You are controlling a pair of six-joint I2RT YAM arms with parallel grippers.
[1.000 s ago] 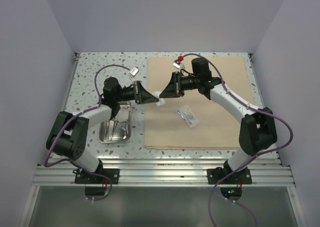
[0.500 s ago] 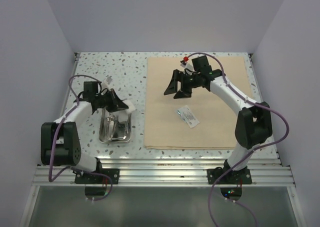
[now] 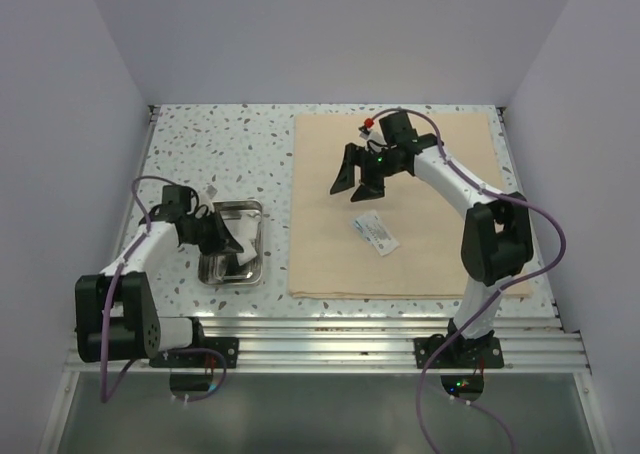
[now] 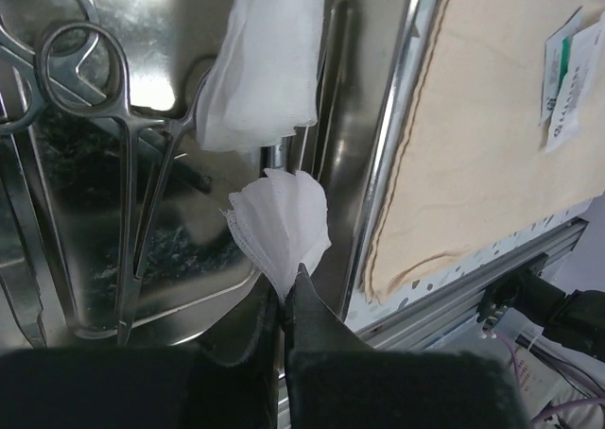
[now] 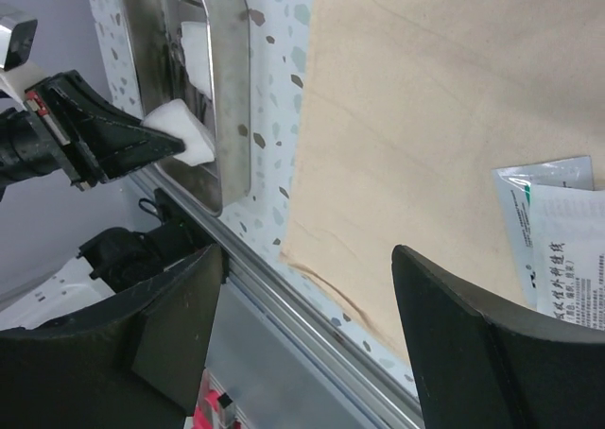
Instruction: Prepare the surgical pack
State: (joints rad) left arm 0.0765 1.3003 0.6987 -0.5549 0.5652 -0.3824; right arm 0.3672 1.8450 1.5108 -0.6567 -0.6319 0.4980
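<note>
My left gripper (image 4: 286,292) is shut on the corner of a white gauze square (image 4: 281,232) and holds it just above the steel tray (image 4: 352,117). A second gauze square (image 4: 265,70) lies in the tray beside the scissors and forceps (image 4: 123,164). In the top view the left gripper (image 3: 230,236) hangs over the tray (image 3: 240,204). My right gripper (image 3: 355,181) is open and empty above the beige cloth (image 3: 430,259). The clear packet (image 3: 376,231) lies on the cloth just in front of it, and also shows in the right wrist view (image 5: 553,231).
The tray stands on the speckled table (image 3: 200,154), left of the cloth's edge. An aluminium rail (image 3: 320,334) runs along the near edge of the table. Grey walls close in the left, right and back sides.
The two grippers met over the cloth's left edge with the gauze between them. The right gripper opened and drew back; the left arm carried the gauze down over the tray.
</note>
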